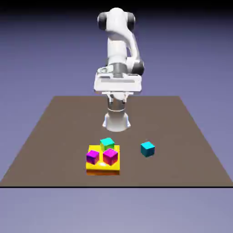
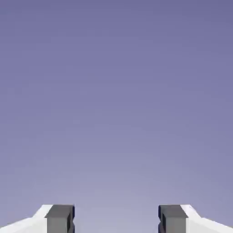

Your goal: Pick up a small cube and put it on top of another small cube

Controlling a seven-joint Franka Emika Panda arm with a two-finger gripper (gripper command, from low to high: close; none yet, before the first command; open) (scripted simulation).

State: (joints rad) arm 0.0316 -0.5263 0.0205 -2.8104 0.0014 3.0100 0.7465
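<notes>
The small cyan-blue cube with darker teal sides sits alone on the brown table, toward the exterior view's right. My gripper hangs high above the table's far part, well behind and above the cube. In the hand view the gripper is open, and its two grey fingertips stand wide apart with nothing between them. That view shows only the blue-violet backdrop, so no cube is seen from the hand.
A flat yellow block lies left of the cyan-blue cube. On it stand a greener turquoise cube, a magenta cube and a purple cube. The table's front edge runs just below the block.
</notes>
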